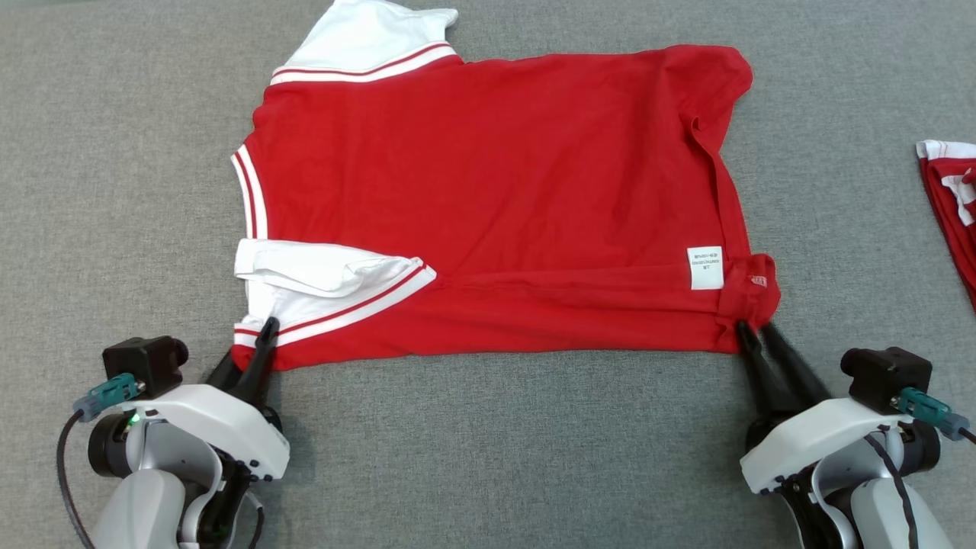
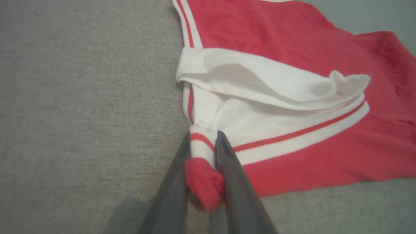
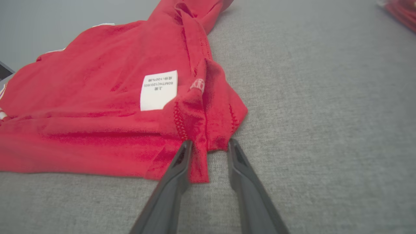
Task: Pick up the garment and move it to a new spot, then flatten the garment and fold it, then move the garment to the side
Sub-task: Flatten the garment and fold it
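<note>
Watching from above rn. The garment (image 1: 488, 191), a red tee w/ white sleeves, is spread mostly flat in the middle of the grey table (image 1: 488, 457), collar end toward the bot's left and hem end to its right. A care label (image 1: 705, 268) faces up near the hem, and the near white sleeve (image 1: 320, 267) is flopped over on itself.

Left gripper (image 2: 203, 135) is at the near collar-side corner, narrow, w/ a wad of red and white-striped cloth pinched between the fingers, so that one's got hold imo. Right gripper (image 3: 209, 143) is at the near hem corner. Its jaws stand partway apart w/ a strip of hem hanging between them, touching one finger but w/ a gap to the other, so no real grip there afaict.

Looks like the flatten/fold step, grabbing both near corners. Next the right needs to bite down, then both should lift together and evenly, prob carrying the near edge over toward the far edge. That loose sleeve could bunch up. There's another red item (image 1: 953, 198) well off to the right, not involved.
</note>
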Robot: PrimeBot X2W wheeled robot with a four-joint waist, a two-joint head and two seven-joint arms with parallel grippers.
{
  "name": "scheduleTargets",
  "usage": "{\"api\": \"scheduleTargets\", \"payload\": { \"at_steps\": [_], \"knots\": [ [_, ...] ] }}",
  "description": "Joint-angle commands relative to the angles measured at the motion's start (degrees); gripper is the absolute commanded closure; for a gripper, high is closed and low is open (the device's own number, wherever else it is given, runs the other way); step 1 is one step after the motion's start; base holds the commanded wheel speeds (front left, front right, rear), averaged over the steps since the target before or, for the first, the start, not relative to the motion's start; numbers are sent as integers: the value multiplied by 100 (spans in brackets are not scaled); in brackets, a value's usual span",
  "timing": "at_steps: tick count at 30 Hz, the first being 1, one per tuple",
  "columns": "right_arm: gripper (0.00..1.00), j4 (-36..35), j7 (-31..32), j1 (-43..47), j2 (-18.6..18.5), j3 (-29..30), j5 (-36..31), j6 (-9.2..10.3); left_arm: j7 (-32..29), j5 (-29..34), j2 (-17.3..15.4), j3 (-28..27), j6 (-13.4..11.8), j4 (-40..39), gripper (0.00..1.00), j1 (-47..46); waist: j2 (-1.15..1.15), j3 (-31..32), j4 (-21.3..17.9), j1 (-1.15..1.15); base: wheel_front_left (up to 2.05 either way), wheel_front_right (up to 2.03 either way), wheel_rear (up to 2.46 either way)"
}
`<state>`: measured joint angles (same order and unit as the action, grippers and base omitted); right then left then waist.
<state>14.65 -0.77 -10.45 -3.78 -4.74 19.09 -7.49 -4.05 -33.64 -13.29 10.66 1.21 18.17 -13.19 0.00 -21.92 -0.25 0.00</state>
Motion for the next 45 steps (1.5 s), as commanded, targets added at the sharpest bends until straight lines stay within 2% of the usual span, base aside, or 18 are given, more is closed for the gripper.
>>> {"api": "scheduleTargets", "payload": {
  "at_steps": [1,10,19,20,21,22,26,32,35,40,45],
  "knots": [
    [100,99,88,32,-17,-52,54,0,-174,-17,46,118,14,93,100,187,0,23,-5,0,0,0,0],
    [100,-614,370,607,-190,210,366,1,-469,-64,-232,82,-118,-908,100,617,0,308,38,0,0,0,0],
    [100,-1542,1122,1563,-60,477,299,0,-1022,-157,-421,77,-495,-1898,100,1511,0,396,-23,0,0,0,0],
    [100,-1569,1210,1611,-44,441,295,0,-1059,-163,-424,79,-540,-1978,89,1566,0,390,-30,0,0,0,0],
    [56,-1590,1272,1636,-34,421,300,0,-1087,-146,-427,74,-572,-2041,41,1604,0,378,-39,0,0,0,0],
    [0,-1593,1309,1639,-23,425,304,0,-1079,-122,-414,77,-613,-2068,0,1624,0,372,-41,0,0,0,0],
    [0,-1605,1232,1596,15,548,237,0,-912,-53,-325,34,-746,-2178,0,1617,0,403,-41,0,0,0,0],
    [0,-1829,923,1407,10,756,127,0,-463,183,-358,-95,-832,-2381,0,1369,0,452,-64,0,0,0,0],
    [0,-2053,502,1151,11,1016,-28,-1,-138,420,-428,-203,-890,-2527,0,1062,0,434,-98,0,0,0,0],
    [0,-2024,153,481,38,1263,-192,-1,99,715,-571,-202,-805,-2664,0,267,0,320,-188,0,0,0,0],
    [0,-1588,69,-392,-89,1140,-174,-1,24,739,-628,-96,-554,-2329,0,-824,0,59,-283,0,0,0,0]
  ]
}}
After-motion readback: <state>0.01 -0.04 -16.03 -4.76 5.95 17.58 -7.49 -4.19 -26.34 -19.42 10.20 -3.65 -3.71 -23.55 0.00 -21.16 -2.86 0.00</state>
